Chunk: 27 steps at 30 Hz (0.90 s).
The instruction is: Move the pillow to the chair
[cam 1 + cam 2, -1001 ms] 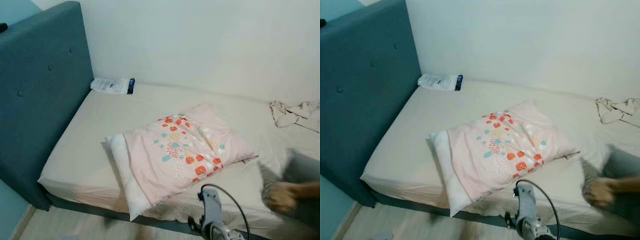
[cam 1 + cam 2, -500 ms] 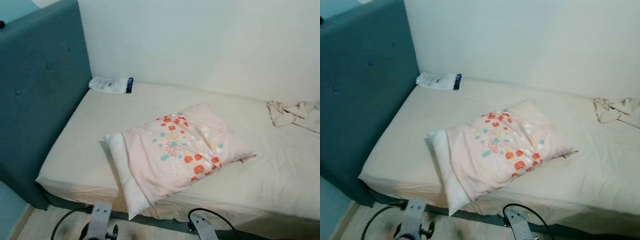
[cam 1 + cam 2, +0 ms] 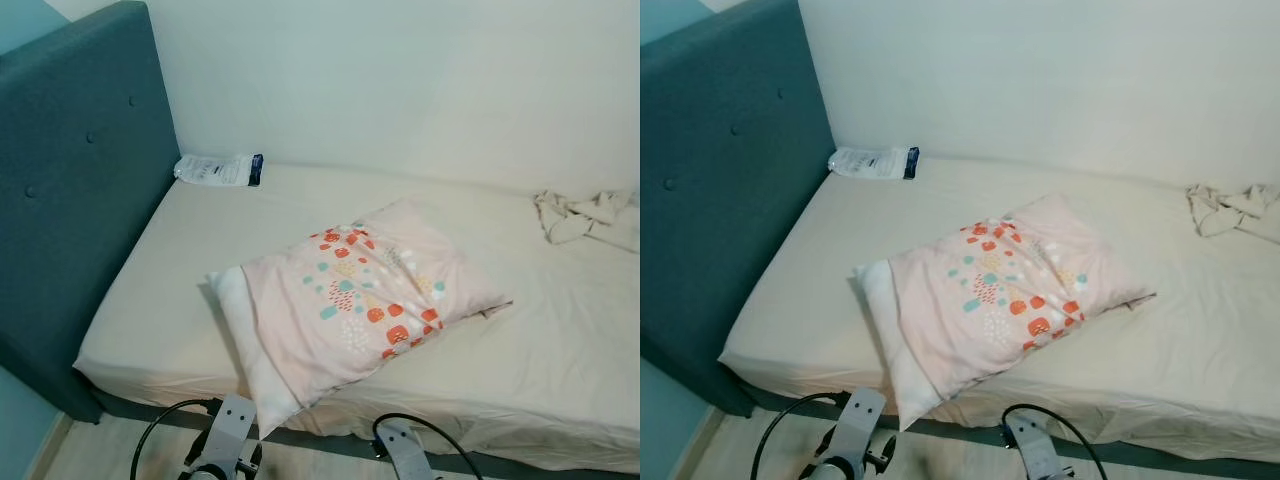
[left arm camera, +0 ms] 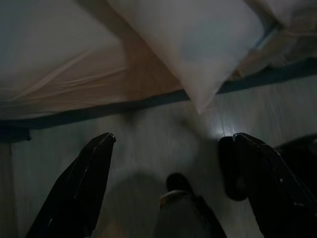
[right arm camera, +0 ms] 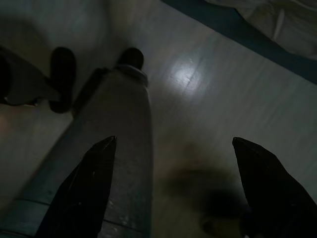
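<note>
The bed (image 3: 180, 300) stretches wide before me, its cream sheet running from the teal headboard (image 3: 70, 200) on my left to the far wall. The pillow (image 3: 355, 300), pink with orange and teal blots, lies slantwise on the middle of the bed, its white near corner reaching the near edge. A crumpled cloth (image 3: 585, 215) sits at the far right, and a white packet (image 3: 215, 170) lies in the far left corner by the headboard. My left hand (image 4: 173, 186) hangs low over the floor (image 4: 148, 134) by the bed's near edge, fingers spread wide, holding nothing. My right hand (image 5: 173, 188) hangs likewise, spread and empty.
</note>
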Motion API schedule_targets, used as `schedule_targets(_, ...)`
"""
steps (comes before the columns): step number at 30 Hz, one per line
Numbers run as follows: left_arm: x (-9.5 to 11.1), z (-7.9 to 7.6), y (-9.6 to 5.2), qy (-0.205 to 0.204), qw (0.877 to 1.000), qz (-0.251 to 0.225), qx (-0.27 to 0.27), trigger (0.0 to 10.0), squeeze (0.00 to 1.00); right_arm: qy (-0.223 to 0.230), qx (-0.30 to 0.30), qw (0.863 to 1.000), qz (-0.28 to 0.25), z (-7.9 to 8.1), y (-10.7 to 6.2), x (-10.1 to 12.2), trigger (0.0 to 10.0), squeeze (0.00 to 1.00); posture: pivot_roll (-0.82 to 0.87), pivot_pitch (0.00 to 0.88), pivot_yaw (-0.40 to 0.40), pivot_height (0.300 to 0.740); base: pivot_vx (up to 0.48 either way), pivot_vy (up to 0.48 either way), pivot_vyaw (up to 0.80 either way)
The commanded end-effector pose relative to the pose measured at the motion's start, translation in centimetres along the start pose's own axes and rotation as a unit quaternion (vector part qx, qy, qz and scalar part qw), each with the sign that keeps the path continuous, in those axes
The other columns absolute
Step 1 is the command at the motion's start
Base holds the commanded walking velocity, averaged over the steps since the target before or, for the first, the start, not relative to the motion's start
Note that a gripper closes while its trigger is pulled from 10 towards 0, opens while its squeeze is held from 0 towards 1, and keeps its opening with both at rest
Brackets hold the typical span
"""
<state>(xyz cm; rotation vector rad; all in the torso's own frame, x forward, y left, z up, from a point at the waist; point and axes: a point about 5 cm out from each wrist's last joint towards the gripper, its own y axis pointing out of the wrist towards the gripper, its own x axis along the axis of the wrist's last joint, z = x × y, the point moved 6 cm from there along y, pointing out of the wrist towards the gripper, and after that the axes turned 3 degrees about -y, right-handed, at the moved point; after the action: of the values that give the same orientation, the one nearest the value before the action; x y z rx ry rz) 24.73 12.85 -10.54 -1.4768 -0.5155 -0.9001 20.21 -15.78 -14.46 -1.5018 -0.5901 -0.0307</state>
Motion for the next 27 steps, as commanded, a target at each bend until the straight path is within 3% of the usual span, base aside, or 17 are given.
schedule_targets(1, 0.6, 0.2, 0.3, -0.019, 1.000, -0.001, 0.008, 10.0, 0.00, 0.013, -0.002, 1.000, -0.016, -0.2, 0.0, 0.6, 10.0, 0.00, 0.01, 0.098, -0.072, 0.740, 0.000, 0.000, 0.00)
schedule_targets(6, 0.8, 0.7, 0.6, -0.025, 1.000, 0.006, 0.014, 10.0, 0.00, 0.084, -0.017, 0.992, -0.097, -1.9, -0.6, 5.3, 10.0, 0.00, -0.04, 0.089, -0.034, 0.740, 0.000, 0.000, 0.00)
schedule_targets(7, 0.8, 0.7, 0.6, -0.025, 1.000, 0.006, 0.014, 10.0, 0.00, 0.084, -0.017, 0.992, -0.097, -1.9, -0.6, 5.3, 10.0, 0.00, -0.04, 0.089, -0.034, 0.740, 0.000, 0.000, 0.00)
schedule_targets(8, -0.6, 1.6, 0.1, -0.016, 0.999, 0.031, 0.021, 10.0, 0.00, 0.118, -0.038, 0.983, -0.136, -3.5, -1.3, 7.9, 10.0, 0.00, -0.10, 0.093, -0.005, 0.740, 0.000, 0.000, 0.00)
schedule_targets(10, -1.9, 2.8, -0.4, -0.019, 0.998, 0.053, 0.037, 10.0, 0.00, 0.143, -0.059, 0.974, -0.164, -5.1, -2.0, 9.9, 10.0, 0.00, -0.11, 0.093, 0.003, 0.740, 0.000, 0.000, 0.00)
schedule_targets(11, -1.9, 2.8, -0.4, -0.019, 0.998, 0.053, 0.037, 10.0, 0.00, 0.143, -0.059, 0.974, -0.164, -5.1, -2.0, 9.9, 10.0, 0.00, -0.11, 0.093, 0.003, 0.740, 0.000, 0.000, 0.00)
schedule_targets(14, -3.7, 5.3, -1.3, -0.043, 0.993, 0.083, 0.079, 10.0, 0.00, 0.163, -0.098, 0.964, -0.186, -7.5, -2.9, 11.3, 10.0, 0.00, -0.15, 0.092, 0.017, 0.740, 0.000, 0.000, 0.00)
schedule_targets(15, -3.7, 5.3, -1.3, -0.043, 0.993, 0.083, 0.079, 10.0, 0.00, 0.163, -0.098, 0.964, -0.186, -7.5, -2.9, 11.3, 10.0, 0.00, -0.15, 0.092, 0.017, 0.740, 0.000, 0.000, 0.00)
schedule_targets(18, -5.2, 7.3, -2.3, -0.068, 0.984, 0.106, 0.122, 10.0, 0.00, 0.174, -0.127, 0.957, -0.195, -9.5, -3.6, 11.4, 10.0, 0.00, -0.15, 0.081, 0.003, 0.740, 0.000, 0.000, 0.00)
schedule_targets(22, -5.4, 8.9, -2.8, -0.112, 0.976, 0.100, 0.160, 10.0, 0.00, 0.160, -0.135, 0.956, -0.204, -10.2, -3.9, 11.2, 10.0, 0.00, -0.14, 0.075, -0.020, 0.740, 0.000, 0.000, 0.00)
schedule_targets(27, -4.5, 9.4, -2.5, -0.144, 0.972, 0.079, 0.169, 10.0, 0.00, 0.194, -0.117, 0.940, -0.255, -10.5, -4.7, 13.2, 10.0, 0.00, -0.13, 0.066, -0.036, 0.740, 0.000, 0.000, 0.00)
